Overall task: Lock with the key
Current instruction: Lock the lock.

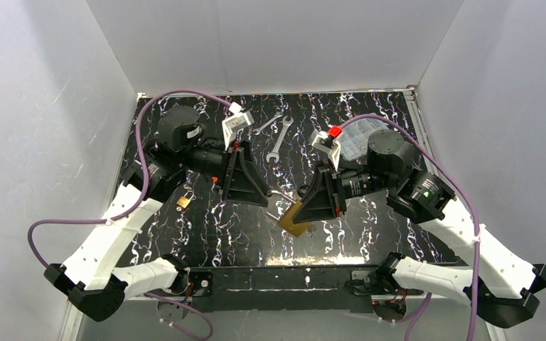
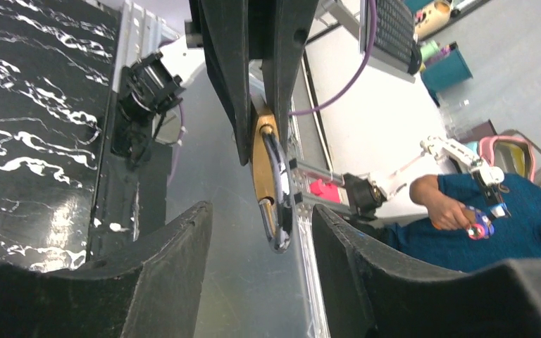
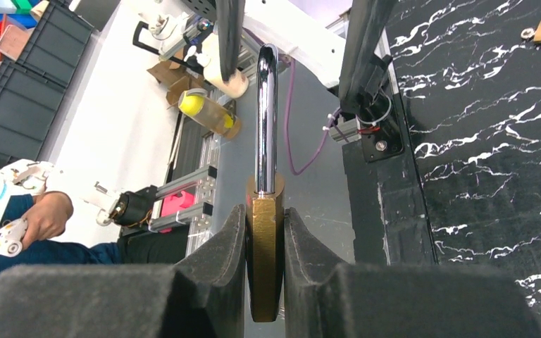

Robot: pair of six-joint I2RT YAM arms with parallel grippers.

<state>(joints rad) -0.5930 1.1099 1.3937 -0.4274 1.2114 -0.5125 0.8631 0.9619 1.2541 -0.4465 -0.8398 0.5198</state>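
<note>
I'm pinching the brass padlock (image 3: 264, 271) in the right gripper (image 3: 264, 215), chrome shackle (image 3: 266, 120) sticking out. Left gripper (image 2: 260, 210) is hanging open, empty.

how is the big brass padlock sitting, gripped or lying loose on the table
Gripped: the right gripper jaws are shut on the big brass padlock, its chrome shackle sticking out ahead.

White enclosure walls (image 1: 277, 42), black white-veined tabletop (image 1: 206, 234), bright even light, dark storage crates (image 3: 21, 91) beyond.
</note>
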